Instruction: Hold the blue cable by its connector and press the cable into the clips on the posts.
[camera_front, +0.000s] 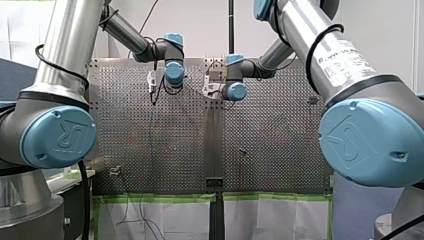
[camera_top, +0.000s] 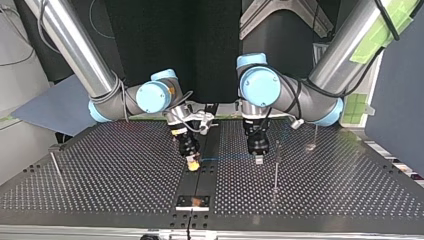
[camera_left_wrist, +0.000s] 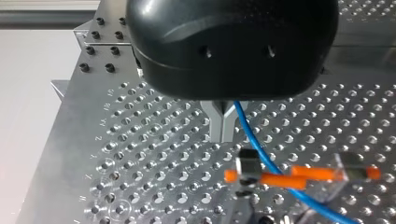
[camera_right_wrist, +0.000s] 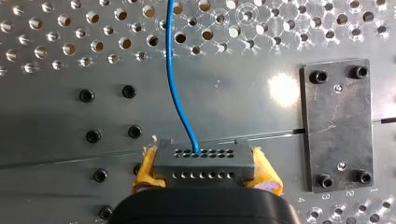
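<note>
Perforated table (camera_top: 100, 165) first: both arms reaching in over its middle seam, my right arm (camera_top: 70, 45) at the top view's left, my left arm (camera_top: 342, 55) at its right. Wrists tipped down to keep both grippers low and close together, presumably to hold a short straight span between them. Next the right gripper (camera_right_wrist: 204, 169): clamped on the connector (camera_right_wrist: 204, 156) across its ends with yellow pads (camera_right_wrist: 147, 170), likely to keep the block square and its holed face free. Then the left gripper (camera_left_wrist: 222, 135): metal fingers (camera_left_wrist: 215, 126) pressed together, blue cable (camera_left_wrist: 243, 126) emerging right at their root, so reading it as pinching the cable a little way along. Probably the guiding end for pushing down into a clip. One thin post (camera_top: 276, 167) just near of the left gripper in the top view, a second post (camera_top: 55, 162) well apart at that view's left edge. Also a black plate (camera_right_wrist: 337, 126) bolted to the table off to one side of the right gripper, not involved. Connector itself: grey block, two rows of holes facing away from the gripper. Blue cable leaving a middle hole and running straight ahead of the right gripper over the table. In the top view, only a faint blue line from right gripper to left gripper. Smallest: blurred orange-and-clear piece (camera_left_wrist: 299, 177) ahead of the left gripper with the cable crossing it, probably a clip, can't confirm. Not seated in any clip as far as visible.
</note>
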